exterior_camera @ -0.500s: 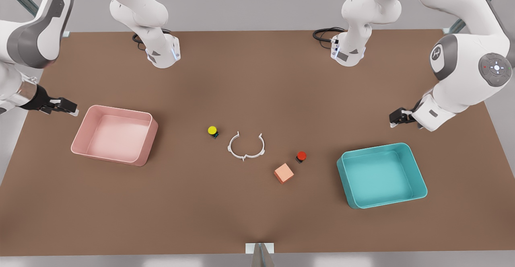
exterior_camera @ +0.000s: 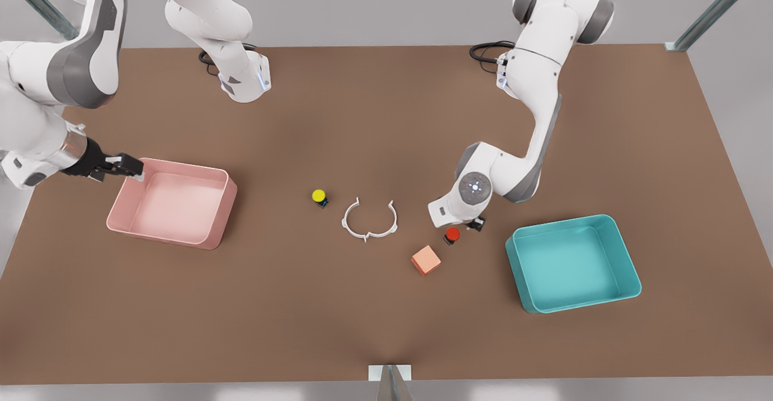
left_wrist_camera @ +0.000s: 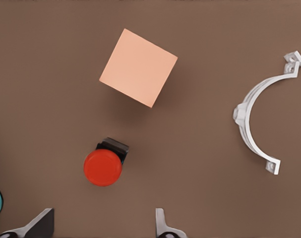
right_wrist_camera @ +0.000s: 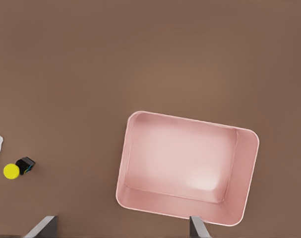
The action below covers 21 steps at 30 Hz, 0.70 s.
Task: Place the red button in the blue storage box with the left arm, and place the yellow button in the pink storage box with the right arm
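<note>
Your left gripper (exterior_camera: 464, 226) has swung in from beside the blue storage box (exterior_camera: 572, 263) and now hangs just above the red button (exterior_camera: 452, 235), while your right gripper (exterior_camera: 124, 167) has crept from outside the pink storage box (exterior_camera: 173, 202) to its outer rim. In the left wrist view the left gripper's fingers are spread and hold nothing, and the red button sits on the table just ahead of the gap between them, toward the salmon cube (left_wrist_camera: 138, 67). The right gripper's fingers are spread too, and the yellow button (exterior_camera: 319, 197) lies well apart, past the pink box by the white ring (exterior_camera: 369, 220).
</note>
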Motion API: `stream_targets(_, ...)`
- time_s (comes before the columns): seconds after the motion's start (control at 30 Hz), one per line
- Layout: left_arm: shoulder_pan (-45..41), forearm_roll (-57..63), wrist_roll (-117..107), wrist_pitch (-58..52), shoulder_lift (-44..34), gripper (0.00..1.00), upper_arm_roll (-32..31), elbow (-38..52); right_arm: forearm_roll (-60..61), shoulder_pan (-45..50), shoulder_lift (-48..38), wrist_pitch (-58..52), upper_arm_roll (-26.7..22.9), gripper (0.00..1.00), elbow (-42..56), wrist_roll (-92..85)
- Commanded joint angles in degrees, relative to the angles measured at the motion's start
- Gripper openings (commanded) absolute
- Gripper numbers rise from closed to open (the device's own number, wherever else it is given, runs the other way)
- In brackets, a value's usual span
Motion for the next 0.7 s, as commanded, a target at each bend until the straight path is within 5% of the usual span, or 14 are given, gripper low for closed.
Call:
stream_targets(0.0, 0.1, 0.0, 4.6, 16.0, 2.3, 1.00, 0.0, -0.2, 0.2, 1.6, 0.3, 6.3, 3.7, 0.99, -3.0, 9.7)
stream_targets(0.2, 0.1, 0.1, 5.9, 16.0, 5.5, 1.00, 0.0, -2.2, 1.0, 1.7, 0.1, 21.5, 18.3, 1.00, -16.4, 32.7)
stream_targets(0.27, 0.2, 0.1, 5.9, 16.0, 6.1, 0.87, 0.0, -2.2, 0.4, 4.3, 3.8, 26.2, 18.7, 1.00, -16.1, 39.0)
stream_targets(0.33, 0.2, 0.1, 5.9, 15.9, 6.1, 0.63, 0.0, -2.2, -10.9, 11.9, 10.3, 28.1, 18.7, 1.00, -12.0, 51.7)
stream_targets(0.57, 1.4, 0.1, 6.6, 14.9, 4.6, 0.54, 0.3, -2.1, -13.3, 21.1, 19.0, 30.4, 18.6, 1.00, -10.5, 61.4)
stream_targets(0.67, 6.9, 0.1, 15.8, 2.8, -3.2, 0.54, 0.3, -2.0, -13.3, 20.9, 18.4, 30.6, 19.3, 1.00, -14.9, 61.5)
